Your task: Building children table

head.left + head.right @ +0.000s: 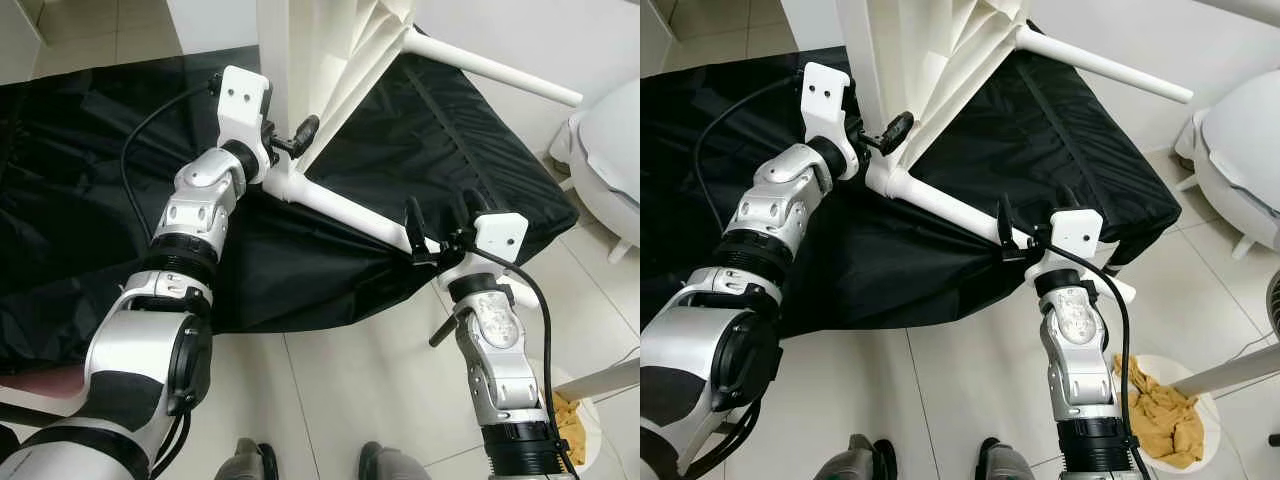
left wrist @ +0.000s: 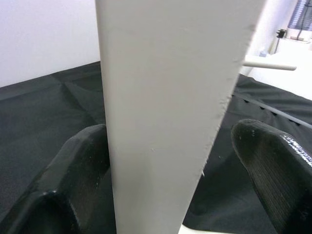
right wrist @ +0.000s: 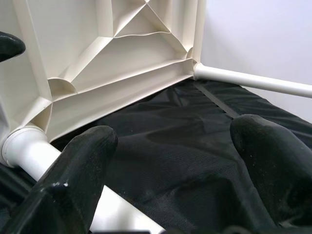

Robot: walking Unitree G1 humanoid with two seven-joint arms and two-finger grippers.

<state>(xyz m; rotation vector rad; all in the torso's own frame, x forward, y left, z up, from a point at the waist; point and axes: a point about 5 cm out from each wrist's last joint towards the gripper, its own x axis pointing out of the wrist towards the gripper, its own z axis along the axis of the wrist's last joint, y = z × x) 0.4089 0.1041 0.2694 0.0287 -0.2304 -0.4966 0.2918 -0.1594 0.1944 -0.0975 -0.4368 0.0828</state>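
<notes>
A white children's table lies tipped on its side on a black cloth, ribbed underside toward me. One white leg runs low toward my right arm; another leg sticks out higher up. My left gripper is at the tabletop's edge. In the left wrist view the white panel stands between the fingers, touching one, with a gap to the other. My right gripper is open at the free end of the low leg, which passes beside one finger.
The cloth ends at light floor tiles in front of me. A white rounded object stands at the right. A white bowl with a crumpled tan cloth sits near my right arm. Two dark feet show at the bottom edge.
</notes>
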